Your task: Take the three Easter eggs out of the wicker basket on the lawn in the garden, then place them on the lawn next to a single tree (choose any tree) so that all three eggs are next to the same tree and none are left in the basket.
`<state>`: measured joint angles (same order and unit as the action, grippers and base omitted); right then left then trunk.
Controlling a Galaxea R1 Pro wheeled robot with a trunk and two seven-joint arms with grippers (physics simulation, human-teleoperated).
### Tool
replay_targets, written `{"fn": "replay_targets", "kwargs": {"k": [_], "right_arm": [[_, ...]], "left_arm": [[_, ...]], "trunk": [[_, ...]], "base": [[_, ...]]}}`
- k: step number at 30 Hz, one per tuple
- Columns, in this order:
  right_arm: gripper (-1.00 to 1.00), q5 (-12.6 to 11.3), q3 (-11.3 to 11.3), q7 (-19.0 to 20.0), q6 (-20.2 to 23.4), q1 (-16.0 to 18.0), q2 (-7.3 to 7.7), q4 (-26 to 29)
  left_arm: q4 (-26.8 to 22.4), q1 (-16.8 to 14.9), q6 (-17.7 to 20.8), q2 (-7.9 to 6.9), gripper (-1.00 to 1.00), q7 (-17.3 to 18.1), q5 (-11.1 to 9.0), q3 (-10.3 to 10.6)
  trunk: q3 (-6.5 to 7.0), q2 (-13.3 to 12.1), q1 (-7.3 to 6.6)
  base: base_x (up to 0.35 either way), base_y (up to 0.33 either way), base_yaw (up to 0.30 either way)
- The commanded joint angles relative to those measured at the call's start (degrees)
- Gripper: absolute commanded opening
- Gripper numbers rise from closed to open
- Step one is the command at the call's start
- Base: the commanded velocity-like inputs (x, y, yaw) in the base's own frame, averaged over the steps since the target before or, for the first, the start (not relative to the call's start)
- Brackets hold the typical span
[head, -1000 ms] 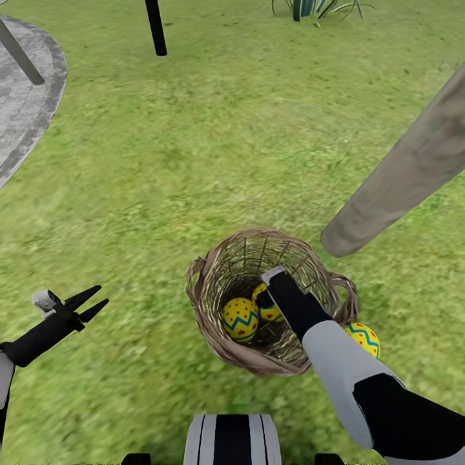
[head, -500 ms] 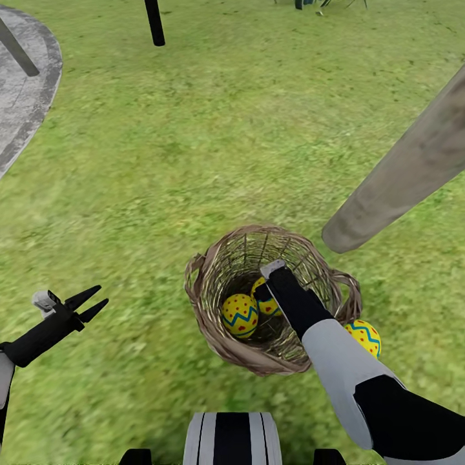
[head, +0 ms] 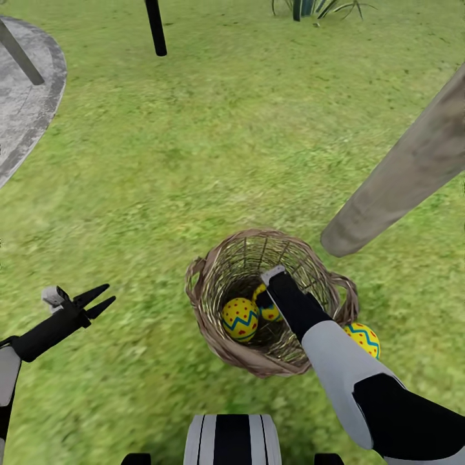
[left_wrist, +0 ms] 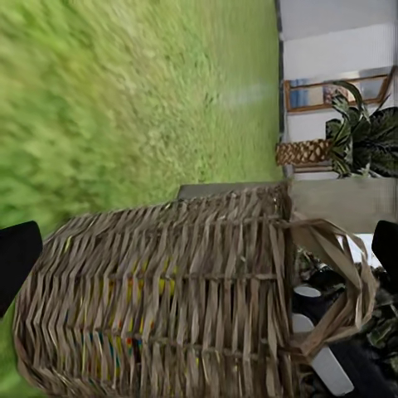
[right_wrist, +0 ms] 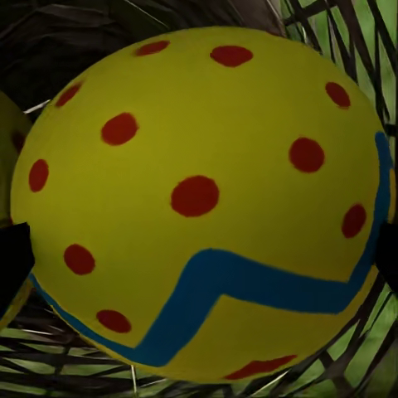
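- Closest to the viewer, at the bottom edge of the head view, sits the robot's striped trunk [head: 231, 439], with short green lawn [head: 194, 161] spreading out on every side.
- Low on the robot's left, the left gripper [head: 100, 302] hovers above bare grass with its two black fingers spread in a narrow V and nothing between them. It is well apart from the basket.
- On the robot's right, the right arm reaches down over the rim of the wicker basket [head: 206, 323], and the right gripper [head: 265, 298] is inside it, at the egg nearer the tree trunk.
- That egg in the basket [right_wrist: 207, 207] looms large in the right wrist view, yellow with red dots and a blue zigzag, between the dark finger edges at either side. The jaws look spread around it; whether they press on it, I cannot tell.
- A second egg [head: 240, 318] lies on the basket floor just beside the first, untouched.
- A third egg [head: 364, 338] rests on the grass just outside the basket, on the tree side, partly hidden behind the right forearm.
- Just beyond the basket, the thick pale tree trunk [head: 400, 174] slants up to the right edge, its base near the basket and the loose egg.
- Judging from this, one egg is already out by the tree and two remain inside, one of them being reached for.
- Farthest off are a thin black trunk [head: 155, 26], a grey paved path [head: 29, 110] and a spiky plant [head: 316, 8].
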<state>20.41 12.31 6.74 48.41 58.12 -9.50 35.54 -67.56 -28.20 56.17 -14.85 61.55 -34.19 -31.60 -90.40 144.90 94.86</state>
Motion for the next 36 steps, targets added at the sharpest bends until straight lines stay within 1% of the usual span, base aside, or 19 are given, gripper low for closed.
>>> {"fn": "replay_targets", "kwargs": {"k": [1, 14, 15, 17, 19, 26, 27, 29, 30, 31, 33, 36], "right_arm": [[-1.00, 2.36, 0.08, 0.38, 0.19, -0.02, 0.06, -0.74], [-1.00, 2.36, 0.10, 0.38, 0.19, -0.02, -0.08, -0.74], [-1.00, 2.36, 0.14, 0.38, 0.24, -0.02, -0.08, -0.74], [-1.00, 2.36, 0.16, 0.45, 0.27, -0.02, -0.08, -0.74], [-1.00, 2.36, 0.15, 0.47, 0.28, -0.02, -0.08, -0.74], [-1.00, 2.34, 0.17, 0.47, 0.55, -0.02, -0.17, -0.63], [-1.00, 2.35, 0.17, 1.15, 0.79, -0.02, -0.17, -0.49], [-1.00, 2.35, 0.14, 4.92, 1.25, -0.02, 0.02, 0.83], [-1.00, 2.36, 0.10, 6.85, 2.06, -0.05, 0.18, 2.36], [-1.00, 2.36, 0.09, 7.98, 3.02, -0.12, 0.33, 4.41], [-1.00, 2.34, 0.08, 8.82, 4.69, -0.46, 0.43, 8.83], [-1.00, 2.27, 0.06, 9.03, 5.09, -0.63, 0.41, 11.27]], "left_arm": [[-0.02, -0.02, 0.26, 0.00, 1.00, 0.09, 0.01, 0.01], [-0.03, -0.02, 0.27, -0.13, 1.00, -0.30, 0.08, 0.13], [-0.03, -0.02, 0.32, -0.16, 1.00, -0.38, 0.09, 0.29], [-0.03, -0.02, 0.34, -0.37, 1.00, -0.32, 0.09, 2.23], [-0.03, -0.02, 0.35, -0.43, 1.00, -0.31, 0.09, 3.00], [-0.02, -0.02, 0.36, -0.44, 1.00, -0.38, 0.17, 3.19], [-0.01, -0.02, 0.38, -0.44, 1.00, -0.38, 0.18, 3.19], [0.03, -0.02, 0.42, -0.46, 1.00, -0.38, 0.18, 3.19], [0.05, -0.02, 0.43, -0.51, 1.00, -0.38, 0.18, 3.15], [0.06, -0.02, 0.43, -0.57, 1.00, -0.38, 0.18, 3.13], [0.06, -0.02, 0.44, -0.61, 1.00, -0.38, 0.18, 3.12], [0.06, -0.02, 0.44, -0.64, 1.00, -0.38, 0.18, 3.12]], "trunk": [[0.19, -0.01, -0.02], [3.07, -0.18, -0.35], [3.29, -0.20, -0.38], [3.74, -0.22, -0.43], [4.18, -0.25, -0.48], [5.73, -0.34, -0.66], [5.95, -0.36, -0.69], [6.39, -0.38, -0.74], [6.62, -0.40, -0.76], [6.84, -0.41, -0.79], [7.28, -0.44, -0.84], [7.94, -0.48, -0.92]], "base": [[0.000, 0.000, 0.000], [0.000, 0.000, 0.000], [0.000, 0.000, 0.000], [-0.233, 0.000, 0.000], [-0.111, 0.000, 0.000], [-0.005, 0.000, 0.000], [0.000, 0.000, 0.000], [-0.051, 0.000, 0.000], [-0.241, 0.000, 0.000], [-0.258, 0.000, 0.000], [-0.064, 0.000, 0.000], [-0.008, 0.000, 0.000]]}}
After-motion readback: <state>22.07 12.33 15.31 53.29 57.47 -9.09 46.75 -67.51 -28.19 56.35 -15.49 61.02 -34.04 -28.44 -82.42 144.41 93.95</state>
